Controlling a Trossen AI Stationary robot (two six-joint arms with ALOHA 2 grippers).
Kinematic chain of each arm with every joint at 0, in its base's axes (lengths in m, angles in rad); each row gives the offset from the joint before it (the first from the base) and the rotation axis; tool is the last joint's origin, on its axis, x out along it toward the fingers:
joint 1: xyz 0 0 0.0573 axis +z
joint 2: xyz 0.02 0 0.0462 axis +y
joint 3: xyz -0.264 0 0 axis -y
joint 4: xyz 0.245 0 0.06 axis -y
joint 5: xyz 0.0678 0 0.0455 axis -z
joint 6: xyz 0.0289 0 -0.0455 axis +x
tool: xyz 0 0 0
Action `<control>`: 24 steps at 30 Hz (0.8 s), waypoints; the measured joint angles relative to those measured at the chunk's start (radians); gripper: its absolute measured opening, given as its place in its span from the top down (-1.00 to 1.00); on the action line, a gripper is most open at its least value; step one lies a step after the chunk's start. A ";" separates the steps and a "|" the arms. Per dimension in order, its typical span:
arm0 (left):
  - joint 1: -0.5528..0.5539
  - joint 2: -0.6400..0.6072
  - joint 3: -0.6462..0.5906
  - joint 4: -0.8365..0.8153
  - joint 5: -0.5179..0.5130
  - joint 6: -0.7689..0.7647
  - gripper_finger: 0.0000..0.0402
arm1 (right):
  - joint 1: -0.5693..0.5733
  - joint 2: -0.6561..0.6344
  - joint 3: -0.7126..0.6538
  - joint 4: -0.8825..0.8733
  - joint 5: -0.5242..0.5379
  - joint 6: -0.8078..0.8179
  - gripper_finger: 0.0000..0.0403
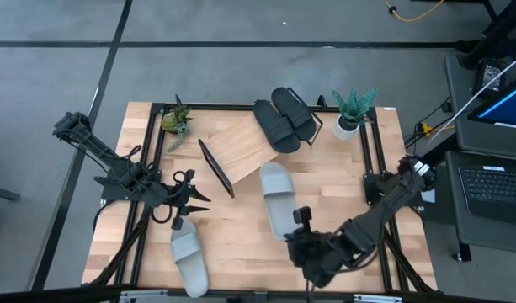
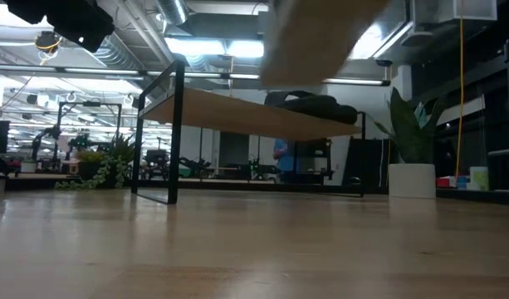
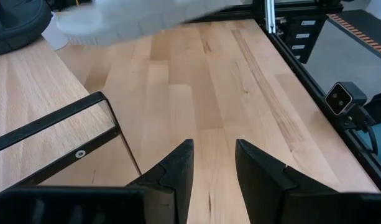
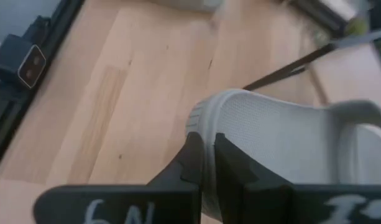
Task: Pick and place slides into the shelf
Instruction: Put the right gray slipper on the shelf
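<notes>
Two black slides [image 1: 284, 119] lie side by side on the tilted wooden shelf [image 1: 241, 147], at its far right end; the low view shows them on the board [image 2: 312, 104]. One grey slide [image 1: 190, 257] lies flat on the table near the front left. My right gripper [image 1: 291, 231] is shut on the second grey slide [image 1: 276, 195], which shows as a pale blur high in the low view [image 2: 320, 37]. My left gripper [image 1: 190, 199] hovers open at the table's left, just beyond the lying grey slide, with nothing between its fingers [image 3: 178, 171]. My right gripper pinches the heel rim [image 4: 206, 127] of the grey slide between its two fingers, one on the footbed side and one on the outer side. The fingers come slanting down from the table's near right side, across the slide's length. The slide is lifted clear of the table, its strap end [image 4: 358, 118] pointing away from the gripper.
A potted plant [image 1: 348, 114] stands at the far right corner and a small green plant [image 1: 175, 122] at the far left. The shelf's black wire frame [image 1: 215, 168] juts toward the table's middle. Bare wood lies in front of the shelf [image 3: 209, 81].
</notes>
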 joint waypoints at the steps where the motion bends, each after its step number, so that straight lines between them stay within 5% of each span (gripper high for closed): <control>1: 0.000 0.000 0.000 0.000 0.000 0.000 0.45 | 0.008 0.000 0.017 -0.013 0.012 -0.009 0.89; 11: 0.000 0.000 0.000 0.000 0.000 0.000 0.45 | 0.003 0.000 0.063 -0.032 0.036 -0.138 0.89; 24: 0.000 0.000 0.000 0.000 0.000 0.002 0.45 | -0.135 -0.009 0.063 -0.011 0.030 -0.383 0.89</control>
